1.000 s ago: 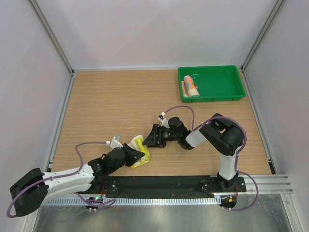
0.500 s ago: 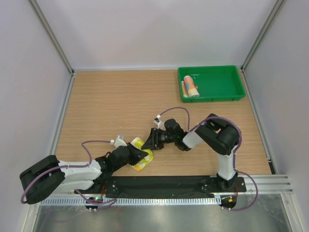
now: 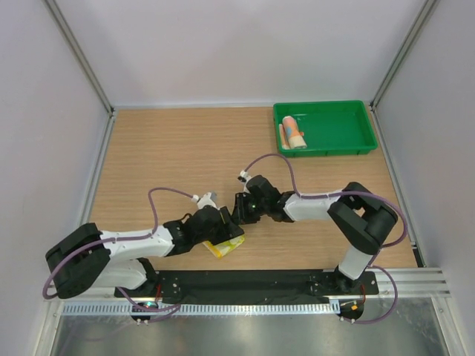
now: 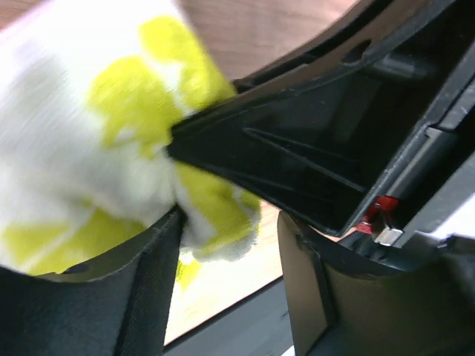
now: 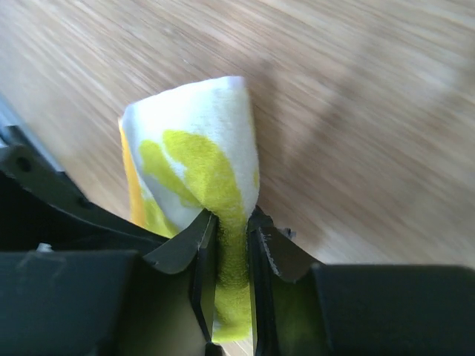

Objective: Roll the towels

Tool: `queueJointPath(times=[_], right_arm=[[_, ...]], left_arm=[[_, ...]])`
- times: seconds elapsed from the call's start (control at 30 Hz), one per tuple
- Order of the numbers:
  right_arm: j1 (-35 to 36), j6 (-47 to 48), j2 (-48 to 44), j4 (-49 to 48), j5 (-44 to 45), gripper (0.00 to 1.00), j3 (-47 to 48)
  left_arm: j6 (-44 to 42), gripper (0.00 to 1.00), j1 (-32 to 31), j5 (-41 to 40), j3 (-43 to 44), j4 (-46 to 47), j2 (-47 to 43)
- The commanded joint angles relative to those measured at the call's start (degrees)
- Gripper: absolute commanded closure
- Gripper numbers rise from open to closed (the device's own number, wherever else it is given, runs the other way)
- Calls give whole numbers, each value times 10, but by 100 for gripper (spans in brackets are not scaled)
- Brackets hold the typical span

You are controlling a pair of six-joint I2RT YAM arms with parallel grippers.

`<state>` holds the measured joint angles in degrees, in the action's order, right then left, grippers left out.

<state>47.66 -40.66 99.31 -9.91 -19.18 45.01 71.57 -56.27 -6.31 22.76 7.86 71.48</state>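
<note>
The yellow towel with a white-green pattern [image 3: 224, 247] lies bunched near the front edge of the table, between my two grippers. My right gripper [image 5: 231, 222] is shut on a fold of it [image 5: 200, 148] and holds that fold up off the wood. My left gripper [image 4: 230, 245] is open, and the towel [image 4: 89, 133] presses against its left finger [image 4: 141, 297]. The right gripper's black body fills the upper right of the left wrist view. In the top view the left gripper [image 3: 225, 231] and the right gripper [image 3: 239, 213] almost touch. The light blue and orange-pink towel [image 3: 294, 133] lies rolled in the tray.
A green tray [image 3: 338, 130] stands at the back right of the wooden table and holds the rolled towel. The black base strip [image 3: 252, 282] runs along the near edge just in front of the yellow towel. Purple cables loop over both arms.
The left gripper has moved slightly right, close to the right gripper. The right arm's elbow has swung out to the right. The yellow towel has shifted slightly right and is more covered.
</note>
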Motion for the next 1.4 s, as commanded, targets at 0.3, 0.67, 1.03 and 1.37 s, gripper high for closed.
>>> queueJointPath(times=[0.3,0.67,1.03,1.37], right_arm=[[11,45,-133,333,373,98,25],[146,-12,-22,551,605,99,154],[249,-118,173,697,705,99,269],[264,-86,145,609,600,68,262]], left_arm=[[-119,43,-4,-92,87,-297,-46],[-129,43,-46,-176,133,-300,15],[-56,47,-27,-245,68,-403,-133],[-28,45,-17,-318,53,-533,-351]])
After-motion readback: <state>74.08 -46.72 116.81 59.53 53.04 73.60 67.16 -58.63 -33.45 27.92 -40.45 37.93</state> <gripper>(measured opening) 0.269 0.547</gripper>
